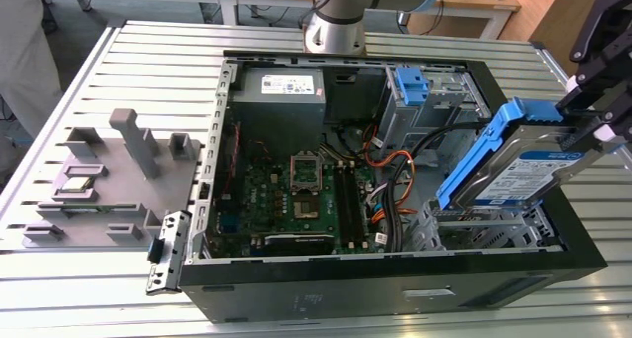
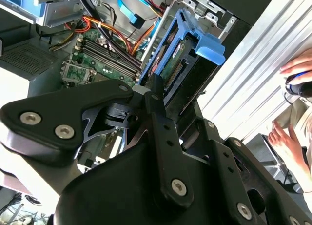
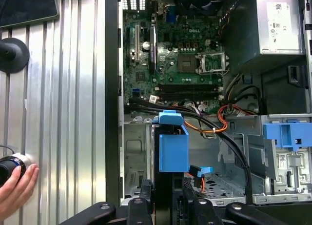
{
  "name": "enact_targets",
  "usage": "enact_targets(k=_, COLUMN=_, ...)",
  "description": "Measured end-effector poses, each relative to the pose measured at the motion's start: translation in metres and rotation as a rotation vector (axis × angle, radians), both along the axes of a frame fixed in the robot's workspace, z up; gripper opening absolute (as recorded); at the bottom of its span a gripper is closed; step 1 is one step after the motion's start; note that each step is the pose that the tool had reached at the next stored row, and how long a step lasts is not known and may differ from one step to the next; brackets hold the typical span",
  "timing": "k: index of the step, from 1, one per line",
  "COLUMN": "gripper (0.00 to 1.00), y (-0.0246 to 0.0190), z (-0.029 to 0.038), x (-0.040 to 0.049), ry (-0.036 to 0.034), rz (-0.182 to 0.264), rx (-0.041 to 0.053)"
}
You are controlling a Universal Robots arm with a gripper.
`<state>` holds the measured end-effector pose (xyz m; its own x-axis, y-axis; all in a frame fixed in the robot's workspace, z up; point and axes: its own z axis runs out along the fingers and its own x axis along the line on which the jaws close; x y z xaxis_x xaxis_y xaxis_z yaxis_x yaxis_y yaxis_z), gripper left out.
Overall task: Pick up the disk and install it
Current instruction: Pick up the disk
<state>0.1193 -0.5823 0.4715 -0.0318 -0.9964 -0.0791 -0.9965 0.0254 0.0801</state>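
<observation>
My gripper [image 1: 590, 123] pinches the disk [image 1: 519, 171], tilted above the bay [image 1: 484, 231] at the exterior view's right, near side of the case [image 1: 326, 282]. Pickup looks done. The disk is not yet seated.

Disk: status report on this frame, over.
Tool shut on the disk. Disk tilted, lower end over the drive cage, not seated. Black cables run close beside the cage.
</observation>
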Motion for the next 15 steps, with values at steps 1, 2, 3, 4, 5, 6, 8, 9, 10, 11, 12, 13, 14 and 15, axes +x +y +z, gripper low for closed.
enact_targets(k=1, gripper=0.35, y=-0.0003, z=-0.0005, x=0.0, ry=-0.0001, rz=0.0, rx=0.0015)
enact_targets(k=2, gripper=0.35, y=-0.0007, z=-0.0013, x=0.0, ry=-0.0004, rz=0.0, rx=0.0028)
enact_targets(k=3, gripper=0.35, y=-0.0011, z=-0.002, x=0.0, ry=-0.0008, rz=0.0, rx=0.004)
enact_targets(k=4, gripper=0.35, y=-0.0016, z=-0.0027, x=0.0, ry=-0.0012, rz=0.0, rx=0.0056)
enact_targets(k=5, gripper=0.35, y=-0.0022, z=-0.0036, x=0.0, ry=-0.0015, rz=0.001, rx=0.0076)
enact_targets(k=6, gripper=0.35, y=-0.0027, z=-0.0046, x=0.0, ry=-0.0018, rz=0.001, rx=0.0094)
enact_targets(k=8, gripper=0.35, y=-0.0037, z=-0.0066, x=0.0, ry=-0.0021, rz=0.001, rx=0.0131)
enact_targets(k=9, gripper=0.35, y=-0.0043, z=-0.0075, x=0.0, ry=-0.0022, rz=0.001, rx=0.0156)
enact_targets(k=10, gripper=0.35, y=-0.0048, z=-0.0082, x=0.0, ry=-0.0023, rz=0.001, rx=0.0191)
enact_targets(k=11, gripper=0.35, y=-0.0052, z=-0.0087, x=0.0, ry=-0.0023, rz=0.001, rx=0.0235)
enact_targets(k=12, gripper=0.35, y=-0.0055, z=-0.0088, x=0.0, ry=-0.0023, rz=0.001, rx=0.0273)
enact_targets(k=13, gripper=0.35, y=-0.0057, z=-0.0088, x=0.0, ry=-0.0023, rz=0.001, rx=0.0279)
enact_targets(k=14, gripper=0.35, y=-0.0058, z=-0.009, x=0.0, ry=-0.0023, rz=0.001, rx=0.028)
enact_targets(k=15, gripper=0.35, y=-0.0059, z=-0.0095, x=0.0, ry=-0.0023, rz=0.001, rx=0.0282)
